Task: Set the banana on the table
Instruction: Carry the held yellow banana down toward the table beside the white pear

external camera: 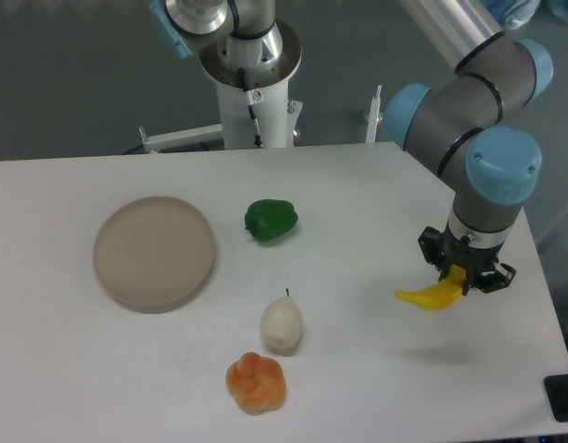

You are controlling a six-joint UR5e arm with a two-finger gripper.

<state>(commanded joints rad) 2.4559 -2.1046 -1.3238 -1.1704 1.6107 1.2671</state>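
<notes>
The yellow banana (429, 296) hangs in my gripper (463, 279) at the right side of the white table (357, 369). The gripper is shut on the banana's right end, and the free end points left. The banana is held above the tabletop, with a faint shadow below it to the right. The fingers are partly hidden behind the banana and the wrist.
A round beige plate (154, 250) sits at the left. A green pepper (271, 220) lies near the middle. A pale pear (282, 325) and an orange lobed fruit (257, 382) lie toward the front. The table's right edge is close to the gripper.
</notes>
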